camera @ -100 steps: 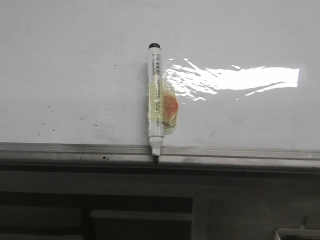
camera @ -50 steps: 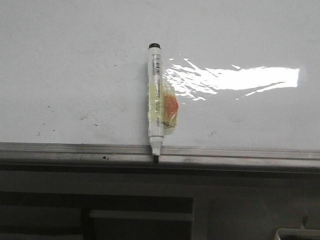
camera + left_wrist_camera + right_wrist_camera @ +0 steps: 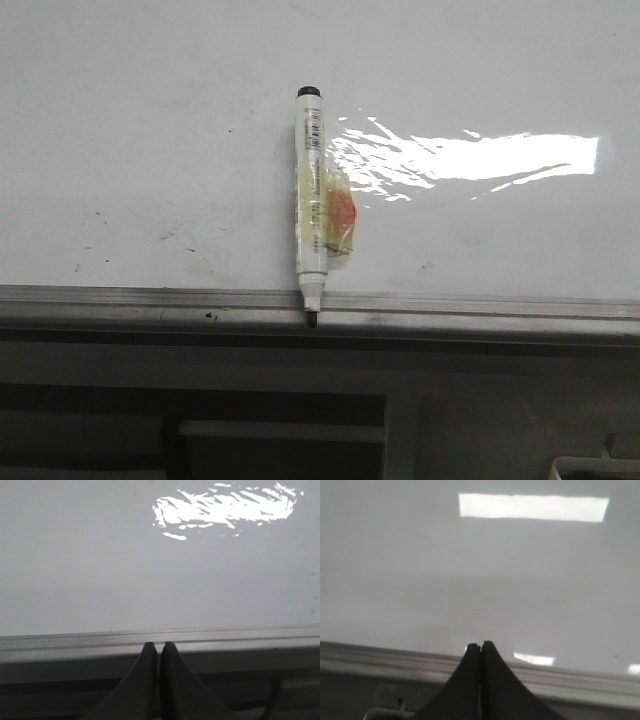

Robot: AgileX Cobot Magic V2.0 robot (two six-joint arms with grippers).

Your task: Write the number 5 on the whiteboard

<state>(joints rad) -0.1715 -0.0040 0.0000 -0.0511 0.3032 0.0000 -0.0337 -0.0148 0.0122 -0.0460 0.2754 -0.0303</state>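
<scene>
Progress: nothing is showing as written yet. The large glossy white whiteboard with a grey aluminium edge rail (image 3: 150,150) is carrying only faint dark specks at lower left of the front view; no number 5 is appearing in any view, so the whole figure is left to draw, by my judgement.

Tool: a white-barrelled marker with a black end cap and a yellowish tape wrap showing an orange patch (image 3: 312,200) is lying at frame centre of the front view, writing tip overhanging the rail at the board's lower edge. Nothing is touching it. It is needing to be picked up first.

Grippers: the left gripper (image 3: 158,652) is sitting with its dark fingers pressed together, holding nothing, just short of the rail at the bottom of its wrist view. The right gripper (image 3: 480,650) is likewise closed and empty, tips over the rail.

Surface and room: board is reflecting a bright ceiling light at upper right of the front view. Below the rail, dark grey framework is showing; detail is too dim to tell.
</scene>
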